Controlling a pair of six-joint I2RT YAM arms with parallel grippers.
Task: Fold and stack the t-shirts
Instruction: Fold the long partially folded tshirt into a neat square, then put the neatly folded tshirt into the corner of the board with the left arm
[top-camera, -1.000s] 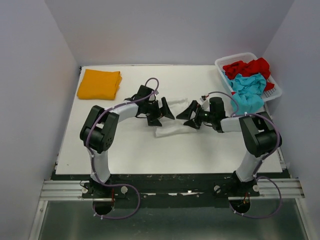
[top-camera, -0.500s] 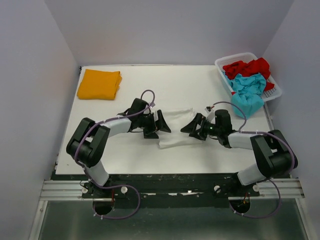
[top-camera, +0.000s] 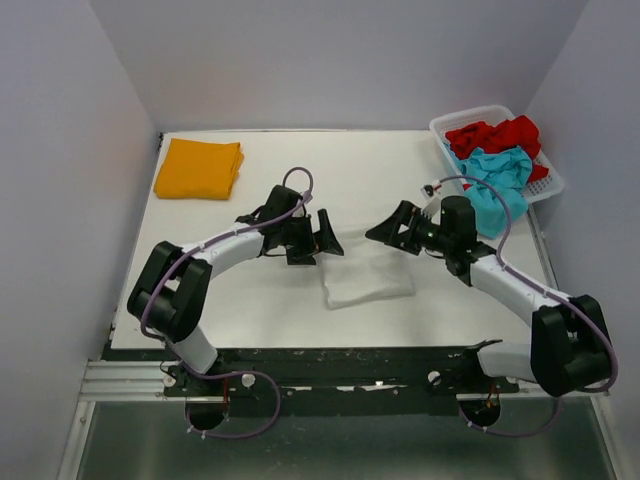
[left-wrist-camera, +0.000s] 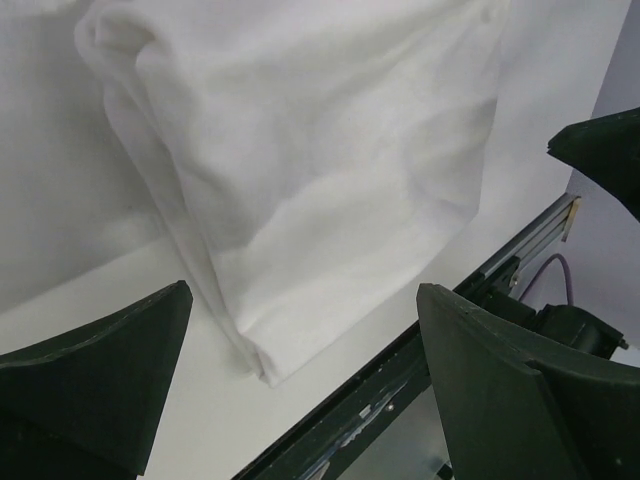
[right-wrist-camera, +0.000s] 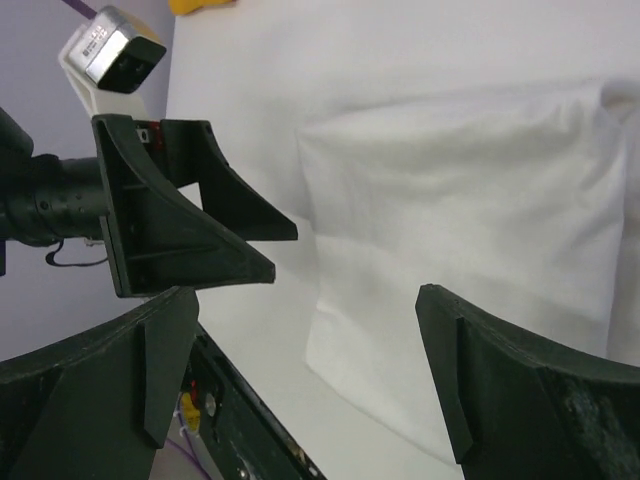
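White t-shirt (top-camera: 368, 279) folded flat; basket (top-camera: 470, 112) far right

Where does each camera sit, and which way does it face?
Top external: above and behind, facing down at the table; both arms show.
Left wrist: behind the left gripper, facing down at the white t-shirt; its fingers show.
Right wrist: behind the right gripper, facing over that shirt at the left gripper; fingers show.
Shared: both wrist views show the shirt.

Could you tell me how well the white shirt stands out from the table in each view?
Top external: even light, white t-shirt nearly merges with the white table. Left wrist: soft fold shadows outline it. Right wrist: faint shading marks its edges.
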